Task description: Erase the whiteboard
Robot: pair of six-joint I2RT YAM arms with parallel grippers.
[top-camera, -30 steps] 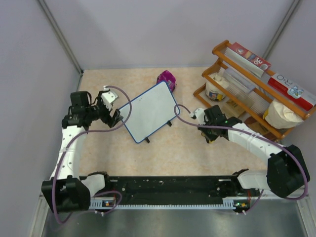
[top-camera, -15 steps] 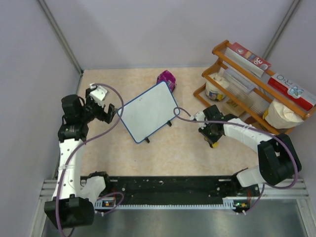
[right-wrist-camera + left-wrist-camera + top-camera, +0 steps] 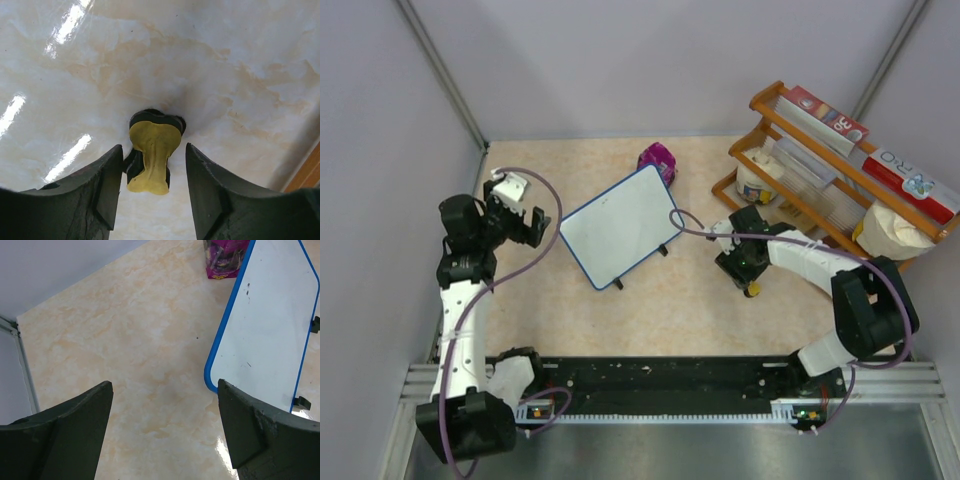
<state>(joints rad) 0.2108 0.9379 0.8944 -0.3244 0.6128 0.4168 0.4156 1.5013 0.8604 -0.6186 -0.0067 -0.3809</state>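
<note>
right gripper [image 3: 153, 149] points down, spread astride eraser [image 3: 151, 167] (seemingly unclamped); left gripper [image 3: 164, 390] gapes beside whiteboard [image 3: 270, 325].

In the left wrist view the whiteboard [image 3: 267, 325] runs off the top and right edges, and its few dark marks are too small to read. The purple packet [image 3: 225, 260] at its far end is cut by the top edge. From above, the right gripper [image 3: 742, 270] hides most of the eraser [image 3: 753, 291], of which only a yellow tip shows. The rack [image 3: 757, 102] on the right meets the picture's edge.
</note>
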